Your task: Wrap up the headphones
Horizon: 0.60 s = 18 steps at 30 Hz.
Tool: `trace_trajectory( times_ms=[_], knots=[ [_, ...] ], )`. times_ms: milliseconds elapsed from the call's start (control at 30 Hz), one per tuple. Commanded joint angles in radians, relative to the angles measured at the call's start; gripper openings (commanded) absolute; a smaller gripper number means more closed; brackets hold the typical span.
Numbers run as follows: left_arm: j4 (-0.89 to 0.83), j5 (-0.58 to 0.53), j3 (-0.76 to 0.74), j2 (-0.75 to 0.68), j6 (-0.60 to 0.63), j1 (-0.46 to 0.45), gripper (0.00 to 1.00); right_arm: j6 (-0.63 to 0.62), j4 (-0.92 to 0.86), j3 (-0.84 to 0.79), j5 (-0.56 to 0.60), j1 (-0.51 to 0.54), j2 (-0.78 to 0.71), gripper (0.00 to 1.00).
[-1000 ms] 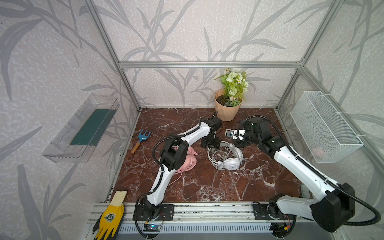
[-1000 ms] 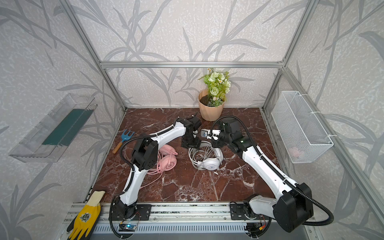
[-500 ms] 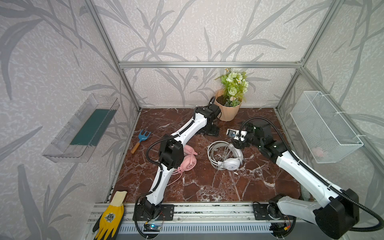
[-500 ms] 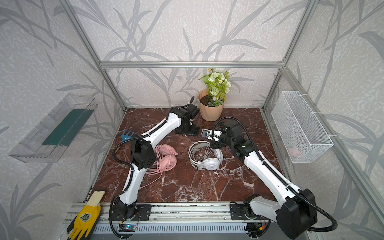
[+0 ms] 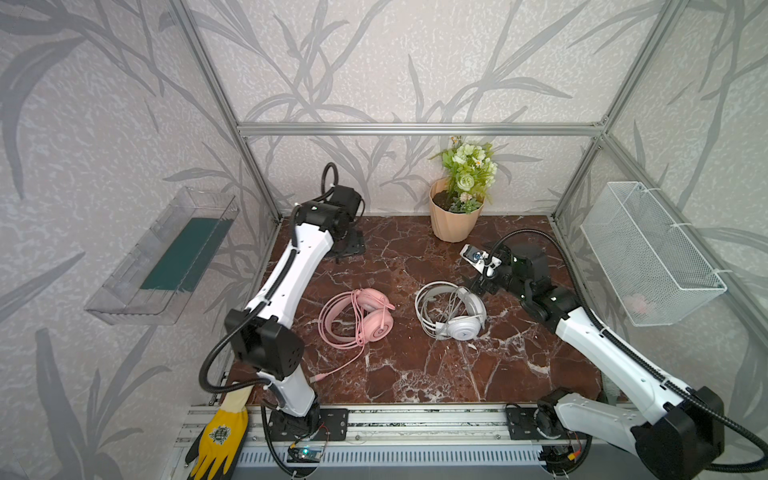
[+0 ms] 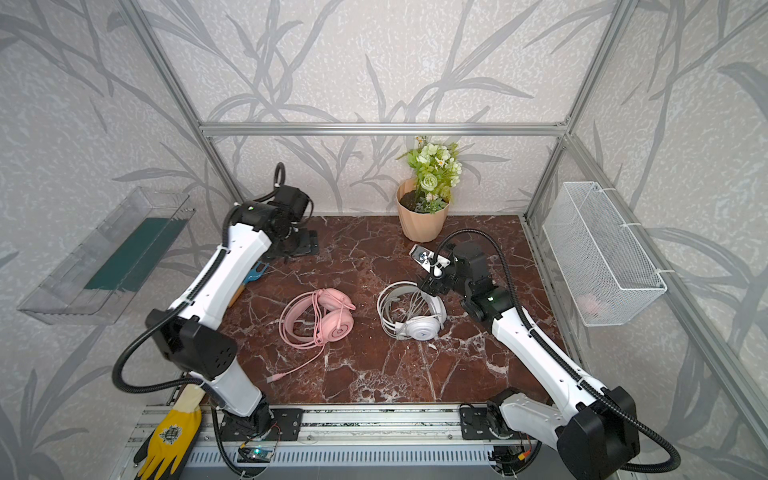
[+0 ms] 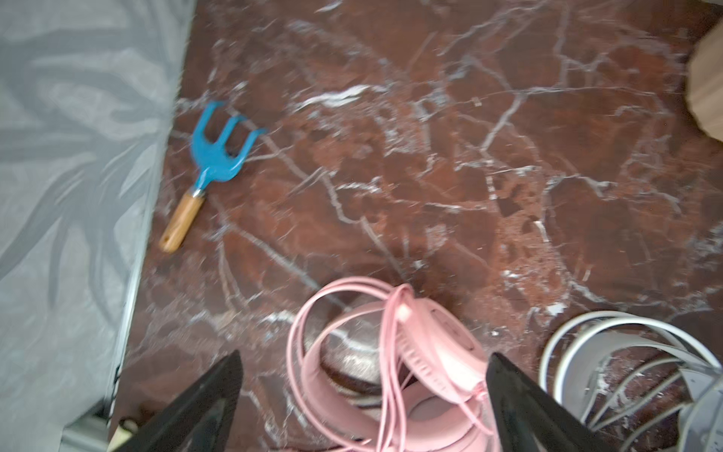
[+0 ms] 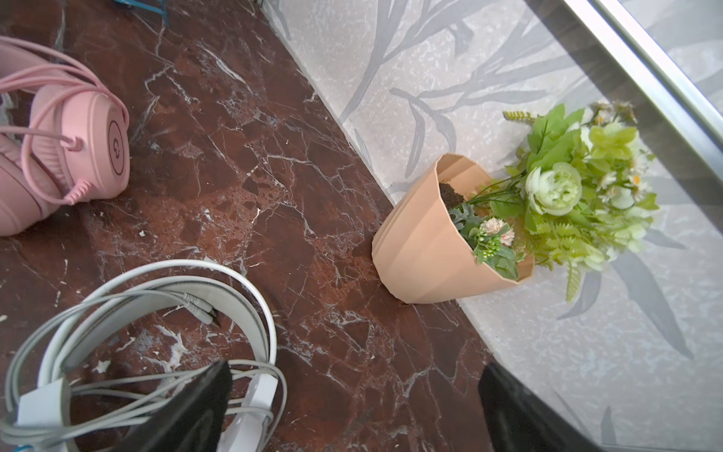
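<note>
The left gripper (image 7: 364, 354) stood spread wide and empty. It sat toward the back of the table, well apart from the pink headset (image 7: 438, 344) that showed between its black fingers in the wrist view. The right gripper (image 8: 354, 366) was likewise spread and empty, held high above the table, clear of the white headset (image 8: 264, 321).

In both top views the two headsets lay side by side mid-table on the marble tabletop (image 5: 415, 374), pink on the left and white on the right. The white cable looked gathered within its headband. The pink cable was looped over its earcups, but its tail and plug (image 5: 320, 377) trailed loose toward the front edge.

I judged that tail to be the outstanding work. Procedure:
- Pinch the cable close behind the plug, not the headband.
- Steady an earcup with the other arm.
- Lay each turn snug without dragging the headset.
</note>
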Motion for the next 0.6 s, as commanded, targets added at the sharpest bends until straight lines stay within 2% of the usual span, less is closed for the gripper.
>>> trace_trajectory(
  times_ms=[0,133,233,400,567],
  knots=[
    [-0.02,0.018,-0.224,-0.108,-0.106,0.042,0.96,0.184,0.003,-0.025,-0.005,-0.003,-0.027,0.99],
    [0.024,0.09,-0.484,-0.227,-0.143,0.115,0.95,0.232,-0.009,-0.059,-0.022,-0.003,-0.064,0.99],
    [0.069,0.144,-0.614,-0.237,-0.149,0.127,0.94,0.232,0.011,-0.088,-0.012,-0.003,-0.107,0.99],
    [0.16,0.238,-0.763,-0.197,-0.178,0.134,0.93,0.217,-0.019,-0.09,0.003,-0.003,-0.145,0.99],
    [0.239,0.236,-0.838,-0.164,-0.171,0.138,0.91,0.248,-0.006,-0.119,0.008,-0.003,-0.171,0.99]
  ],
)
